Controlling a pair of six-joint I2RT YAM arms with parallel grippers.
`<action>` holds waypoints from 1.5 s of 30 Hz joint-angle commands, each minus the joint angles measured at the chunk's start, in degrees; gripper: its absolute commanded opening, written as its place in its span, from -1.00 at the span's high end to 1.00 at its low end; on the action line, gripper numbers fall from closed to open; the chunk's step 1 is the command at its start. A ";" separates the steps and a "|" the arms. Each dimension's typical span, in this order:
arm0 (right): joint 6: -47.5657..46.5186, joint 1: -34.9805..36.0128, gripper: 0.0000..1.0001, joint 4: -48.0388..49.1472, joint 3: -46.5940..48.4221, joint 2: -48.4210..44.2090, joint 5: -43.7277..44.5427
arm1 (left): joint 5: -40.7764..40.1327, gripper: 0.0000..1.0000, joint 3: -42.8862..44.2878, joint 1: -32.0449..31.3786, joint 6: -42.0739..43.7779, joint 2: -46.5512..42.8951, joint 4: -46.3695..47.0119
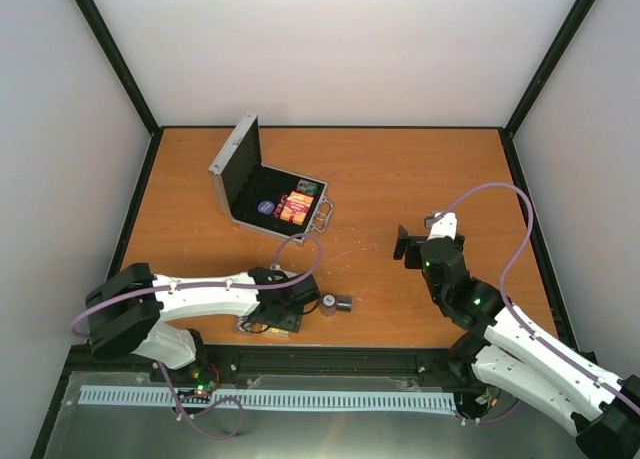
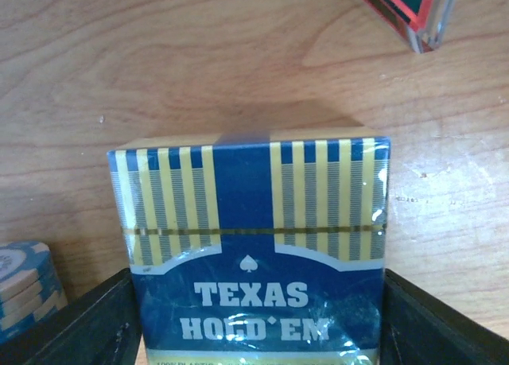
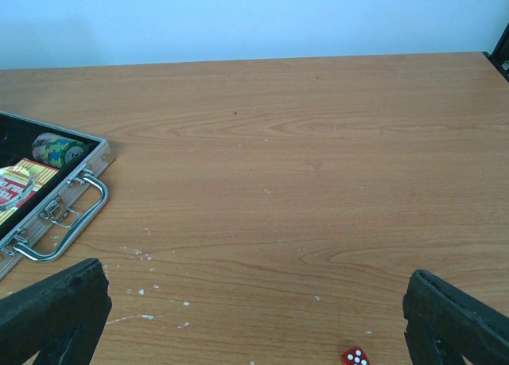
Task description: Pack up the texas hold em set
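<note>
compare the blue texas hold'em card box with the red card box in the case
The blue Texas Hold'em card box is blue with yellow stripes; the red card box is red and yellow. The blue one is out on the table between the left gripper's fingers; the red one is inside the open aluminium case. Both are card boxes.

1. Left arm [image 1: 200, 297] and right arm [image 1: 530, 344]: rounded white link shells with black joint housings.
2. A lilac cable [image 1: 298, 239] loops off the left one, and a second lilac cable [image 1: 490, 186] arcs off the right.
3. Small green lights [image 1: 478, 301] glow on the black housings.
4. Jaws: matte black and blocky.
</note>
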 commanded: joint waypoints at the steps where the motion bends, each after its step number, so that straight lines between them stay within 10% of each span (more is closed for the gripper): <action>1: 0.03 -0.48 -1.00 0.97 -0.44 0.05 1.62 | -0.59 -0.51 1.28 -0.76 -0.61 -0.93 -0.96; 45: -0.03 -0.48 -1.00 0.75 -0.34 0.08 1.67 | 0.42 -0.34 -0.75 -0.95 -0.87 0.70 4.14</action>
